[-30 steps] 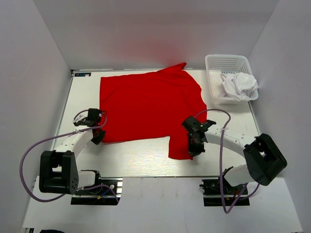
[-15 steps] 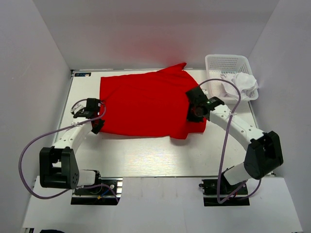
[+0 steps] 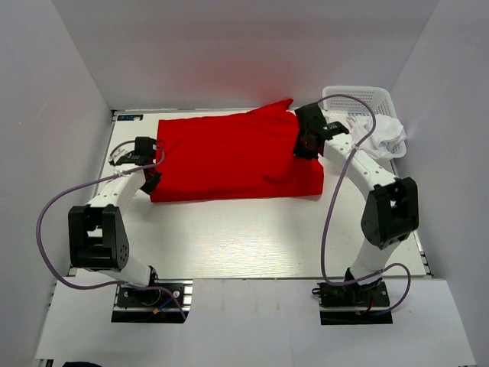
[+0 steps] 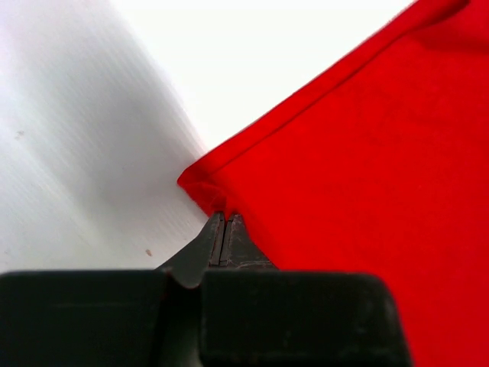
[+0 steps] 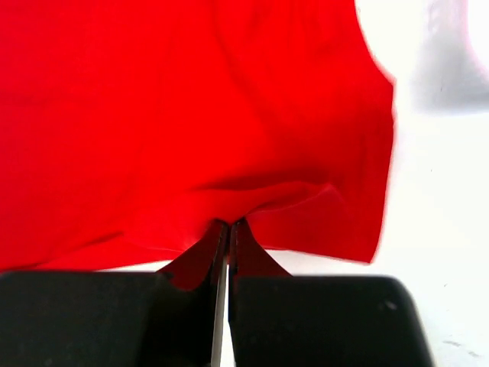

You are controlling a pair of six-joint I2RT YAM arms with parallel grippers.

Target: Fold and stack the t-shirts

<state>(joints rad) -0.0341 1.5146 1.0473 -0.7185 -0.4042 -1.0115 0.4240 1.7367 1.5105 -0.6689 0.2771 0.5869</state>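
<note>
The red t-shirt (image 3: 221, 157) is lying spread across the far half of the table (image 3: 244, 237). The left gripper (image 4: 224, 219) is pinching its near-left corner, jaws closed on cloth. The right gripper (image 5: 228, 226) is clamping a fold near the shirt's right edge. The white t-shirt (image 3: 386, 131) is sitting crumpled in the basket (image 3: 353, 95) at the far right.

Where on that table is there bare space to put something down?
The wide strip of table between the red t-shirt and the near edge is free. The far right corner is crowded: basket, white t-shirt, right tool.
</note>
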